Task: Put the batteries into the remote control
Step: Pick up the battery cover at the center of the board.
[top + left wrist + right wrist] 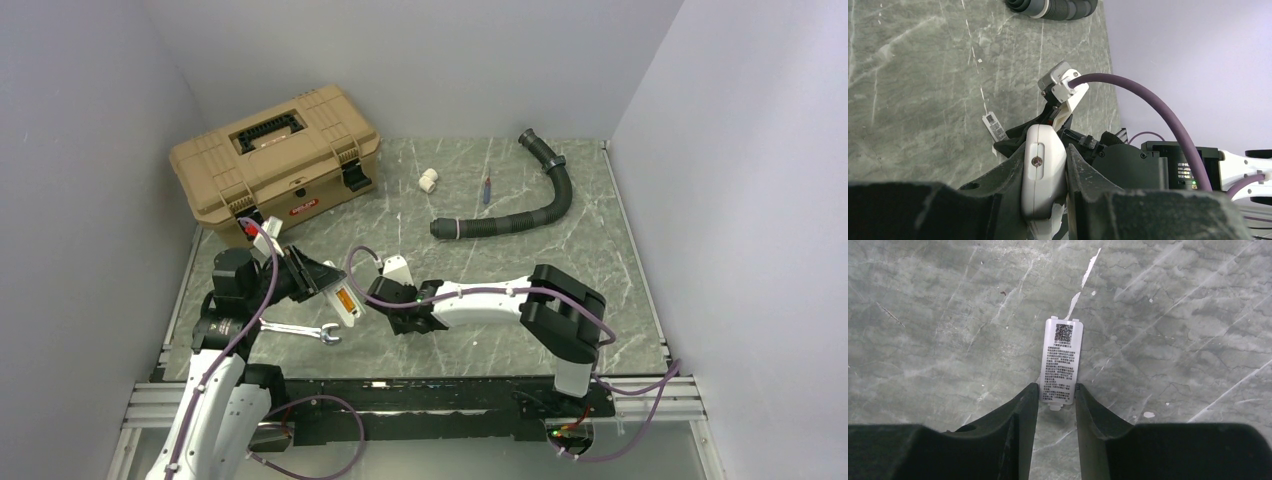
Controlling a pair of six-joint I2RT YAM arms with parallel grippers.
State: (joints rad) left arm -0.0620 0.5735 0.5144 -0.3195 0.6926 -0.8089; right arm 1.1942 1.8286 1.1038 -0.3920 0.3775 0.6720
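Observation:
My left gripper (322, 283) is shut on the white remote control (343, 300), held off the table with its battery recess facing up. An orange battery (346, 297) shows in that recess. In the left wrist view the remote control (1043, 165) is clamped edge-on between the jaws of the left gripper (1045, 150). A flat white battery cover (1063, 360) with a QR label lies on the marble table. My right gripper (1057, 390) has closed onto its near end, a fingertip touching each long edge. The same battery cover (994, 127) peeks out under the right gripper (1020, 137).
A tan toolbox (275, 160) stands at the back left. A silver wrench (300, 330) lies below the left gripper. A black corrugated hose (530, 200) curves at the back right, with a white pipe fitting (428, 180) and a red-and-blue stick (487, 190) nearby.

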